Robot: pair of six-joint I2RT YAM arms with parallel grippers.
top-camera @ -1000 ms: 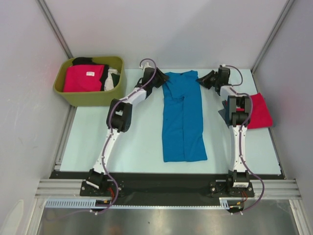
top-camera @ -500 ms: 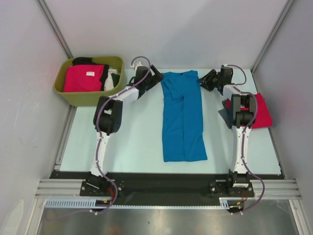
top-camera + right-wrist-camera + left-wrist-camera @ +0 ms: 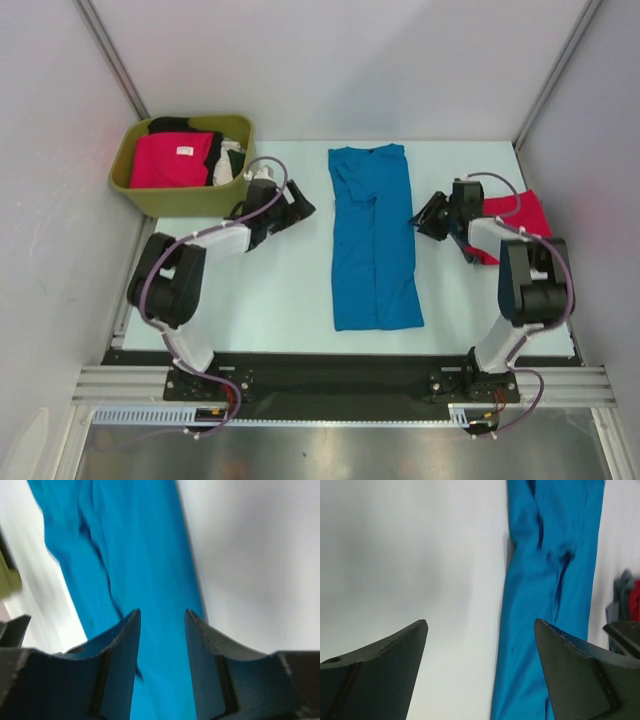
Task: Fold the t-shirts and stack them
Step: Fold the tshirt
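Left claw (image 3: 300,212) gapes empty, right claw (image 3: 420,220) part-open, empty too; blue shirt (image 3: 375,240) lies flat between them, long axis near-to-far, its right edge just beside the right claw, the nearer one

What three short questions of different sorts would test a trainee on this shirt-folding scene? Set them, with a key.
1. Where does the bright blue cloth t-shirt, folded into a long strip, lie? A in a tub; B flat on the pale tabletop; C draped over an arm.
2. True or false: the left arm's jaws are clamped on that blue shirt.
3. What colour is the cloth t-shirt lying at the tabletop's right edge?
Key: 1 B; 2 false, they stand wide open with nothing between them; 3 red.
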